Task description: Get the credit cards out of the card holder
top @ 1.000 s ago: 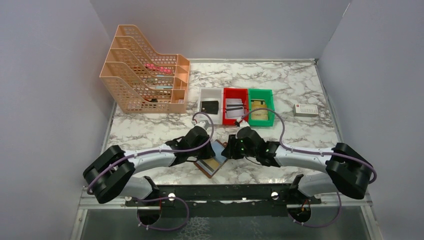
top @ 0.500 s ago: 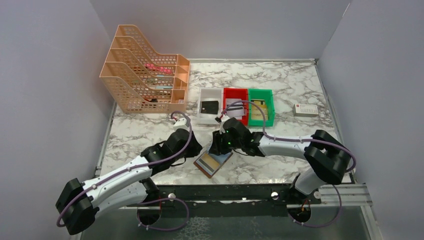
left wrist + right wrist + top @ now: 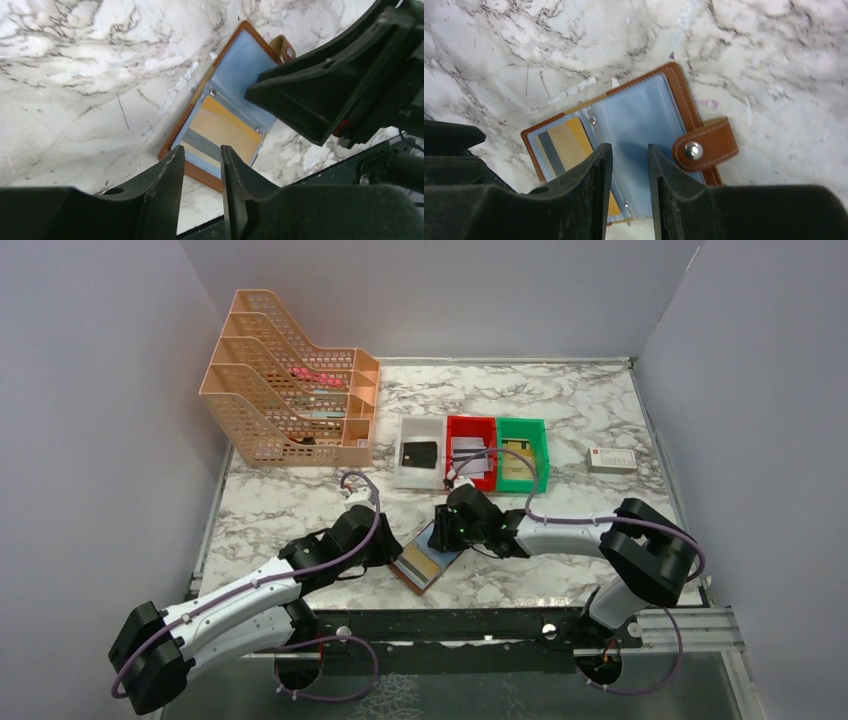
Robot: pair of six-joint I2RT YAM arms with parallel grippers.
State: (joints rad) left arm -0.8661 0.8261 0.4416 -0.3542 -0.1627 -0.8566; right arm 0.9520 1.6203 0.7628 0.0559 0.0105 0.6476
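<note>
An open brown card holder (image 3: 425, 563) lies near the front edge of the desk (image 3: 300, 505), the left tool (image 3: 390, 552) has pulled back to its left side, the right tool (image 3: 441, 538) hovers over it, both slightly parted and empty, a gold credit card (image 3: 225, 131) still sleeved.

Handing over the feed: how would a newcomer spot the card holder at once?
On the marble table, look midway along the near edge. The card holder lies open there: the only booklet, brown-edged, pale blue sleeves, a gold card showing.
</note>
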